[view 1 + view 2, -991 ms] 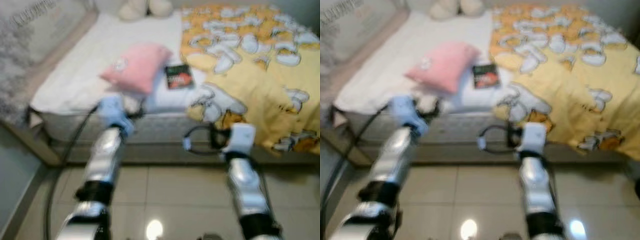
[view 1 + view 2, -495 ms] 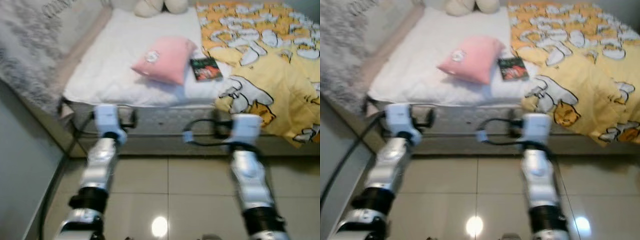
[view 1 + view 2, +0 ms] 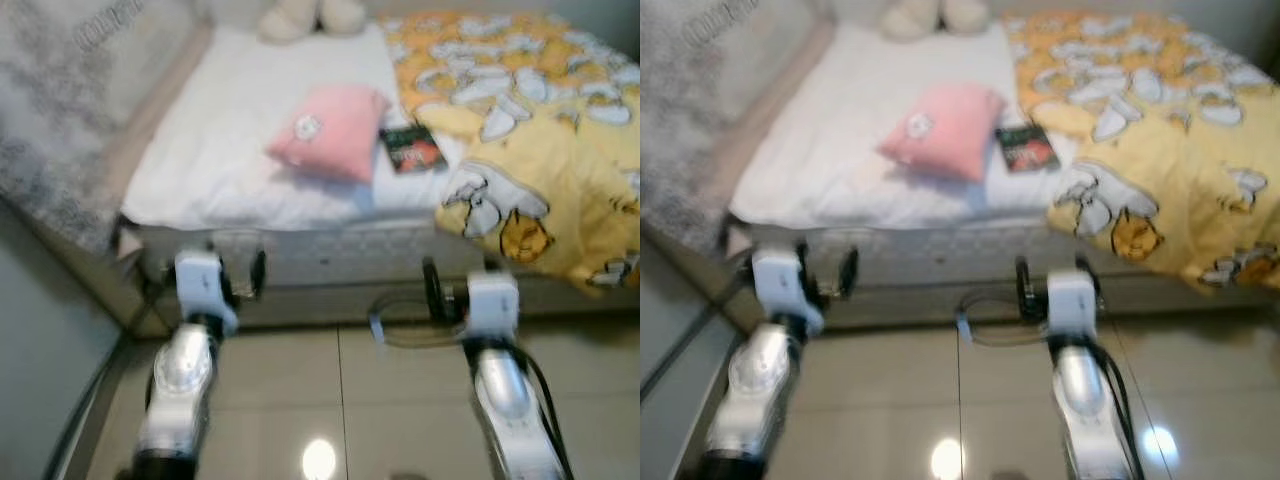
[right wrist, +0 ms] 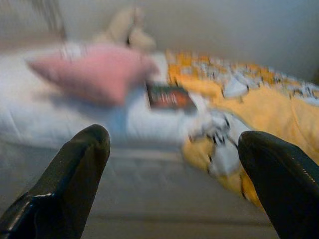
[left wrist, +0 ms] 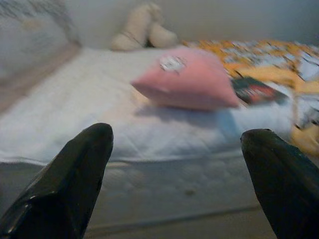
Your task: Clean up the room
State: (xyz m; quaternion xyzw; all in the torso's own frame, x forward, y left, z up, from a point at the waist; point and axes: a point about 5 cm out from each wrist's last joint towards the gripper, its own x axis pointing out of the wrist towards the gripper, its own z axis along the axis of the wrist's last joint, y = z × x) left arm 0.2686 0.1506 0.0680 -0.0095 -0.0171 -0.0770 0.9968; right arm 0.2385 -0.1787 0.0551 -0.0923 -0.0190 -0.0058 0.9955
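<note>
On bed [image 3: 215, 150]: pink pillow [image 3: 330, 130], book [image 3: 410, 150]; both tools [image 5: 179, 164] [image 4: 174, 164] wide open, empty.

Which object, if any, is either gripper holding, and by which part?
Nothing is held. The left gripper and right gripper are both open and empty, short of the bed where the pink pillow lies.

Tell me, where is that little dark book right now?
The book lies on the white bed sheet, just right of the pink pillow and against the edge of the yellow blanket.
</note>
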